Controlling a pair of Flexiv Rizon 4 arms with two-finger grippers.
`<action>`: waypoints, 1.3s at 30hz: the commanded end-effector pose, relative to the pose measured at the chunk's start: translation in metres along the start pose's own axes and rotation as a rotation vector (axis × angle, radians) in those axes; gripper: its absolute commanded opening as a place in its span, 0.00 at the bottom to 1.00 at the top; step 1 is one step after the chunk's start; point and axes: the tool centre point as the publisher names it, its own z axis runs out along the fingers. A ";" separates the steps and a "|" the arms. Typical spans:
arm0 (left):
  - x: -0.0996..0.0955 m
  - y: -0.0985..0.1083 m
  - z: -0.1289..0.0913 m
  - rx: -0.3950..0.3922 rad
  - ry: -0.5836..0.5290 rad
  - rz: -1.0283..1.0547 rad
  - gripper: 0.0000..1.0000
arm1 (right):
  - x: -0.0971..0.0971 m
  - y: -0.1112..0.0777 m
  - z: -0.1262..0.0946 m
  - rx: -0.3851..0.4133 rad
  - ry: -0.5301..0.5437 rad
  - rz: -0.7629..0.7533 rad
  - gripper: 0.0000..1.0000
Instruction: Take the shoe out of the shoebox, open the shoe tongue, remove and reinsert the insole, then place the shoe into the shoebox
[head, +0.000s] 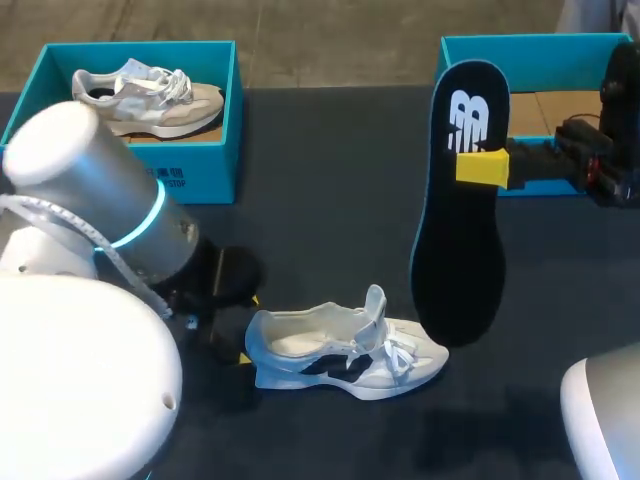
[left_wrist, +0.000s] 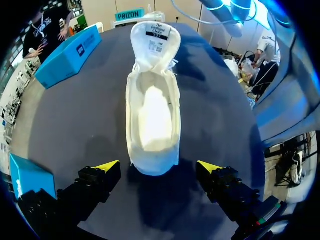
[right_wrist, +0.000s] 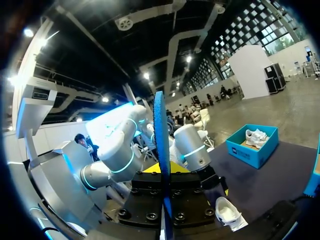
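Our left gripper (left_wrist: 158, 166) stands wide, its two yellow fingertips (left_wrist: 107, 165) well apart and touching nothing. The white low sneaker with a dark side mark (head: 345, 350) lies upright on its sole on the dark table (head: 330, 200), near the front middle. Its heel points at our left gripper and sits just ahead of the gap between the open fingers, with a strip of table showing on either side. The sneaker's white padded tongue (left_wrist: 155, 40) is pulled up and stands away from the opening, so the pale inner floor of the shoe shows in the left wrist view.

Our right gripper (head: 482, 168) is clamped on the black foam insole with a blue rim (head: 462, 220). One yellow tip presses its printed face, and in the right wrist view the insole runs edge-on between the two fingers. The insole hangs nearly upright, toe end down, above the table. Its lower end is just beside the sneaker's toe in the head view; we cannot tell whether they touch.

The open teal cardboard shoebox (head: 545, 45) sits at the far right, behind the insole. A second teal shoebox (head: 200, 165) at the far left holds a beige sneaker (head: 150, 95).
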 end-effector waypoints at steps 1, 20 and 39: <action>-0.005 -0.006 0.009 -0.357 -0.011 -0.010 1.00 | 0.010 -0.002 0.009 -0.012 -0.142 -0.001 0.00; -0.006 -0.014 0.018 -0.407 -0.005 0.010 1.00 | 0.010 -0.002 0.009 -0.012 -0.142 -0.001 0.00; -0.041 -0.047 -0.002 -0.354 -0.084 0.009 1.00 | 0.010 -0.002 0.009 -0.012 -0.142 -0.001 0.00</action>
